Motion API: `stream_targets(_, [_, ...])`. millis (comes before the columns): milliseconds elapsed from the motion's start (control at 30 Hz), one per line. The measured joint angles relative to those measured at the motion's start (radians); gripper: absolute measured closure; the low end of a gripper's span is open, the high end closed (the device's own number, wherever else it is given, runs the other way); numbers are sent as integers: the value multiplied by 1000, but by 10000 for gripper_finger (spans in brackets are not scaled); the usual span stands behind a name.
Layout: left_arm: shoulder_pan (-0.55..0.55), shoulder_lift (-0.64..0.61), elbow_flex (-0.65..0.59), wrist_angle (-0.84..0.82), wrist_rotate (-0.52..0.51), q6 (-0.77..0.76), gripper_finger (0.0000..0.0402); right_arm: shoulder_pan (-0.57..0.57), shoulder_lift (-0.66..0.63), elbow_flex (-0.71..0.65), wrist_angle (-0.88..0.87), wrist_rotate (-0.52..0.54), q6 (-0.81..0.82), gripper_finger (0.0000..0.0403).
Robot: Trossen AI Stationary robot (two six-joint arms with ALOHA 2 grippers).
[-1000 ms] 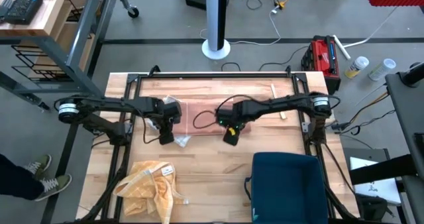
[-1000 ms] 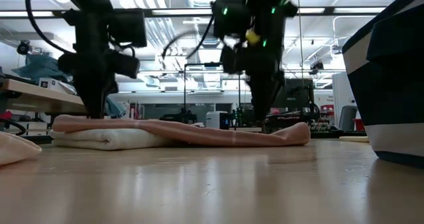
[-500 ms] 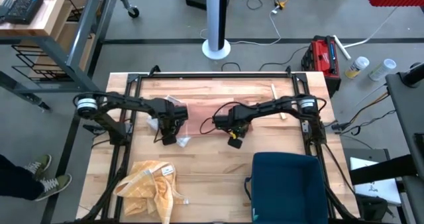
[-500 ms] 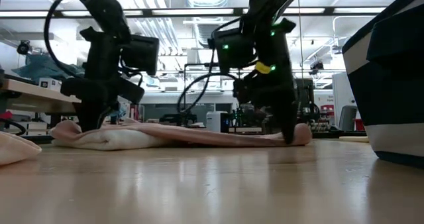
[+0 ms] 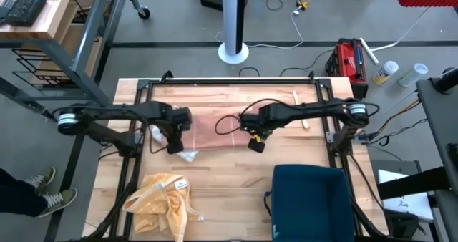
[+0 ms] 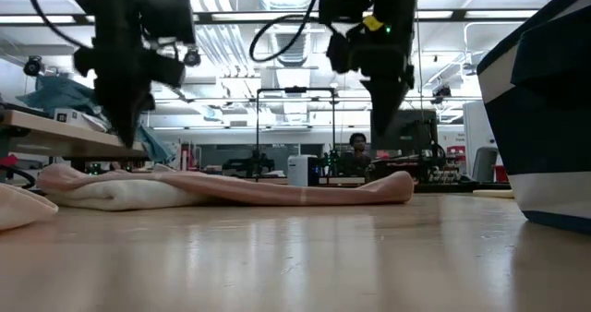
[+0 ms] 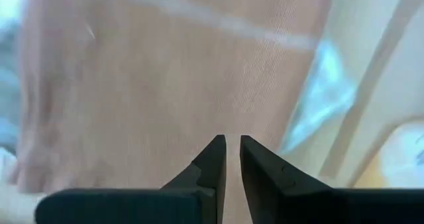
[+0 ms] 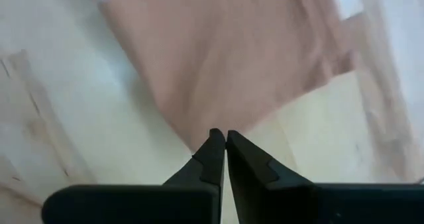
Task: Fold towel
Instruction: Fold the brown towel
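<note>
Nearest the front edge of the wooden table (image 5: 229, 181) lie a crumpled yellow cloth (image 5: 163, 195) and a dark blue bin (image 5: 309, 199), neither involved in the fold. Behind them the pink towel (image 5: 215, 129) lies flat across the middle of the table, with a separate whitish cloth under its left end; in the low view the towel (image 6: 277, 187) rests along the tabletop with nothing lifted. The left gripper (image 5: 174, 147) hangs above the towel's left end, its fingers almost together with a thin gap and no cloth between them in the left wrist view (image 7: 227, 159). The right gripper (image 5: 255, 144) hangs over the towel's right front corner, fingers pressed together (image 8: 219, 150); the corner shows just beyond the tips, and whether an edge of cloth is pinched there cannot be told. The main risk, as I judge it, is that the right fingers have closed beside the corner rather than on it, so a lift would carry nothing. With only one end raised the towel would drag and skew, and the cloth under the left end could make the fold lumpy. Farther off, a thin wooden stick (image 5: 295, 97) lies near the back edge.
</note>
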Motion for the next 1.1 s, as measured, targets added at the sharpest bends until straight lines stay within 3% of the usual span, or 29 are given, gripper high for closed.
stream_targets(167, [-6, -84, 0, 200, 37, -34, 366, -10, -40, 0, 21, 4, 0, 390])
stream_targets(300, [-10, -76, 0, 388, 43, -24, 366, -13, -46, 0, 26, 4, -1, 390])
stream_targets(433, [-10, -16, 1, 505, 38, 34, 366, -16, -46, -1, 26, 5, -9, 390])
stream_targets(633, [-10, 72, 1, 586, -93, 90, 366, -51, -46, 9, 14, 20, -31, 390])
stream_targets(833, [-10, 169, 3, 775, -90, 173, 363, -161, -46, 14, 15, 20, -48, 390])
stream_targets(1100, [16, 290, 29, 902, -90, 255, 364, -289, -11, 14, 83, 21, 12, 387])
